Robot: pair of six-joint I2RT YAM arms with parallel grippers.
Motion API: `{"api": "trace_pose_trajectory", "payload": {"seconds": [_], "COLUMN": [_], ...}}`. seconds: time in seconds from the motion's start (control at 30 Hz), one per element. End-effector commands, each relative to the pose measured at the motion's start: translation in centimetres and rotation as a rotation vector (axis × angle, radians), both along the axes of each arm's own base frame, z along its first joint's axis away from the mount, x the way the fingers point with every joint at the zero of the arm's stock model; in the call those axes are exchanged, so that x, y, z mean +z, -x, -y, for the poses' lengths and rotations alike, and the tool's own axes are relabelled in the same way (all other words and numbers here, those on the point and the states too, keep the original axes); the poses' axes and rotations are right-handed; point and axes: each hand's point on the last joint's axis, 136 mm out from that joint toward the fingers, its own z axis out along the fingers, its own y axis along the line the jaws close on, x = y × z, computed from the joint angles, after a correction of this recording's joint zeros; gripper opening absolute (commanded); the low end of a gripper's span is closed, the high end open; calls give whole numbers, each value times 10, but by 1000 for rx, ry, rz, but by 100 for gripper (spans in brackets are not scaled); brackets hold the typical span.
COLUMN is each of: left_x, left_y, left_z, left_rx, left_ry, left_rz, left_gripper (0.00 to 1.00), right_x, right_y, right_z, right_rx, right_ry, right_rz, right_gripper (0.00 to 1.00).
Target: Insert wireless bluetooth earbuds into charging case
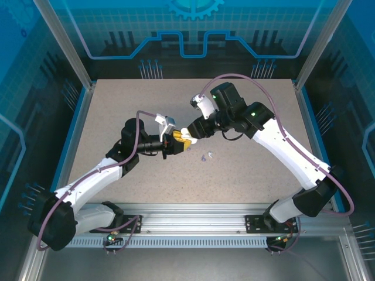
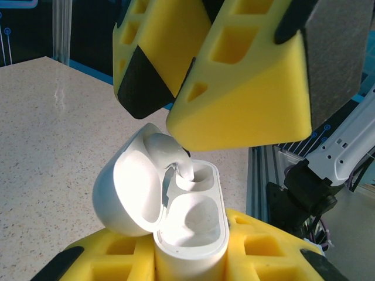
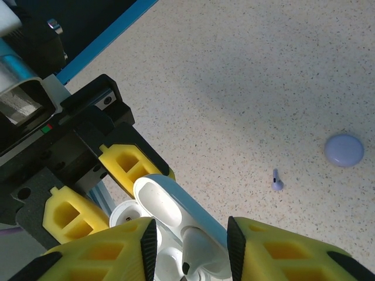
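Left pincer (image 2: 190, 260) at frame bottom clamped on open charging case (image 2: 158, 205), earbud (image 2: 173, 153) in its far well, right pincer (image 3: 190, 246) parted just above, second earbud (image 3: 276, 181) on bench (image 3: 263, 70) at right

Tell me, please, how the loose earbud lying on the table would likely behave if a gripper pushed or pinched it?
The loose earbud is tiny beside the purple disc, so it is probably light and might skid on the smooth table. Its rounded head and short stem suggest it may pivot or squirt from a pinch.
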Motion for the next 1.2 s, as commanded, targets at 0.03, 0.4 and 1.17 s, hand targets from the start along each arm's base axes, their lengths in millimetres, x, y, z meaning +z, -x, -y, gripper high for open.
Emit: {"api": "trace_pose_trajectory", "payload": {"seconds": [0.03, 0.4, 1.17], "left_x": [18, 17, 20], "left_y": [4, -5, -11], "left_z": [4, 1, 1], "left_rx": [-33, 19, 44], "left_ry": [28, 17, 8], "left_rz": [51, 41, 32], "left_gripper": [6, 5, 5], "right_x": [4, -1, -14], "right_y": [9, 16, 11], "right_z": [-7, -3, 4], "right_rx": [44, 47, 5], "right_ry": [10, 28, 85], "right_rz": [3, 4, 1], "right_gripper": [39, 39, 35]}}
